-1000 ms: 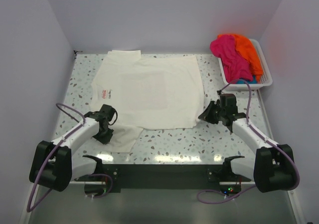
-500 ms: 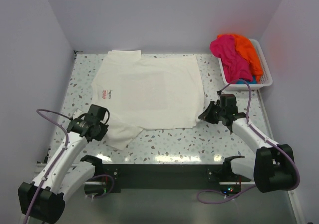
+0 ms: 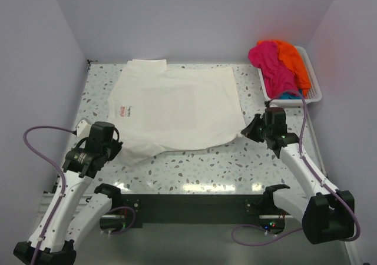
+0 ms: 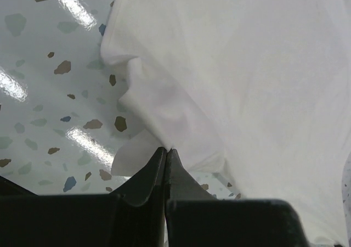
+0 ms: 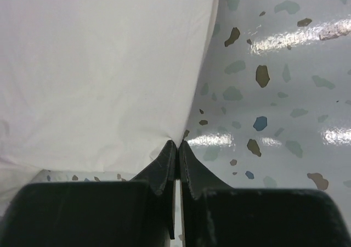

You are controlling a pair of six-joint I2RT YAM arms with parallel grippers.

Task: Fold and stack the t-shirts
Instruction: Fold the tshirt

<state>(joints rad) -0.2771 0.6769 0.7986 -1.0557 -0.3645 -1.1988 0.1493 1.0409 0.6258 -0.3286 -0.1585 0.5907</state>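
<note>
**Room along the near edge, blocked at far right**

I see bare speckled tabletop (image 3: 200, 168) in a strip between my two arms, nearer than the large cream-white cloth t-shirt (image 3: 177, 106). Narrower lanes run down the shirt's left and right sides. In the far right corner the white plastic slatted basket (image 3: 314, 92), heaped with magenta-pink and orange tees (image 3: 277, 62), stands in the way. Lilac walls (image 3: 35, 70) close three sides.

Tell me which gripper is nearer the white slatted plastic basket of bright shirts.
Right. The right gripper, shut on the near right corner of the cream-white t-shirt, sits just in front of the basket; the left gripper holds the shirt's near left edge, across the table.
</note>
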